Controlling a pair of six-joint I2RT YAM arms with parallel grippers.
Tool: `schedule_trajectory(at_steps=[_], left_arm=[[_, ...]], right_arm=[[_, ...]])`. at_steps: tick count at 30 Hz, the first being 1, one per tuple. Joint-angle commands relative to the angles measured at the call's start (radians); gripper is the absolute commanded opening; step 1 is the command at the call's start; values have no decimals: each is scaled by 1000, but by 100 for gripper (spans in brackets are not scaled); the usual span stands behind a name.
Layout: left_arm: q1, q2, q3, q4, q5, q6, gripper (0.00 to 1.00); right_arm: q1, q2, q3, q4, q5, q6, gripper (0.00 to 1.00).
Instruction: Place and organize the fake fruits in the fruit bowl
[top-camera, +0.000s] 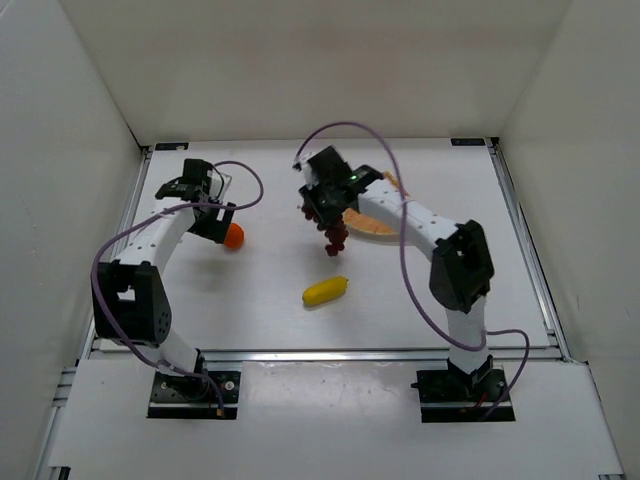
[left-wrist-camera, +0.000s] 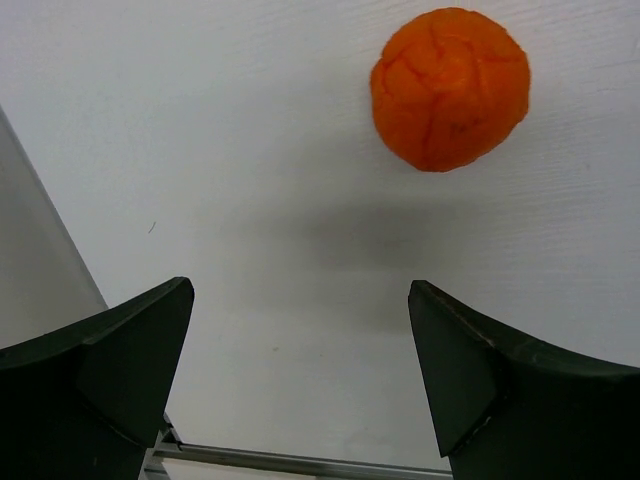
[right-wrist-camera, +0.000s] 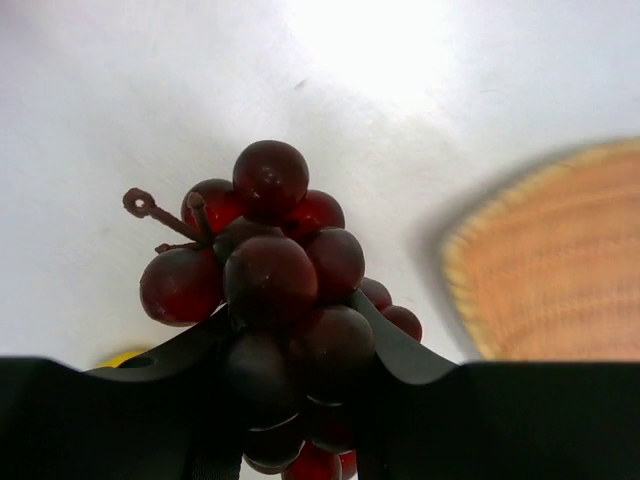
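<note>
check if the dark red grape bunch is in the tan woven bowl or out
Out: the right gripper clamps the dark red grape bunch, beside the tan woven bowl.

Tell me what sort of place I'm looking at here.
Most likely a robot test cell in a lab. Plain white panels box in a white table, two arms are bolted at its near edge, and the props are an orange, a lemon, a grape bunch and a woven bowl.

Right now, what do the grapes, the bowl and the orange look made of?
The grapes: smooth glossy dark red beads with soft highlights, likely plastic. The bowl: tan, matte, with fine ribbed lines like weave or wood grain; blurred, so unsure. The orange: matte, with creased, cracked skin, probably foam or soft plastic.
</note>
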Motion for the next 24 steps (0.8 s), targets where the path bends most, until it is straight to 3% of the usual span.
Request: schedule_trajectory(at_steps=[1, 5, 10, 15, 19, 23, 24], left_arm=[[-50, 54, 63, 13, -46, 0, 100], [-72, 134, 129, 13, -56, -21, 100], [-112, 259, 198, 2, -31, -32, 100], [-132, 349, 257, -16, -22, -43, 100], [-141, 399, 281, -27, -22, -43, 100], [-141, 436, 291, -27, -22, -43, 91], [-141, 448, 300, -36, -22, -43, 87]], right_arm=[[-148, -163, 54, 5, 0, 112, 16], [-310, -173, 78, -8, 90, 149, 16], [-418, -57, 153, -32, 96, 138, 19], [-439, 76, 276, -121, 43, 117, 23], [-439, 89, 245, -132, 20, 126, 24], [-439, 92, 205, -104, 20, 135, 48], [-439, 92, 205, -104, 10, 135, 61]])
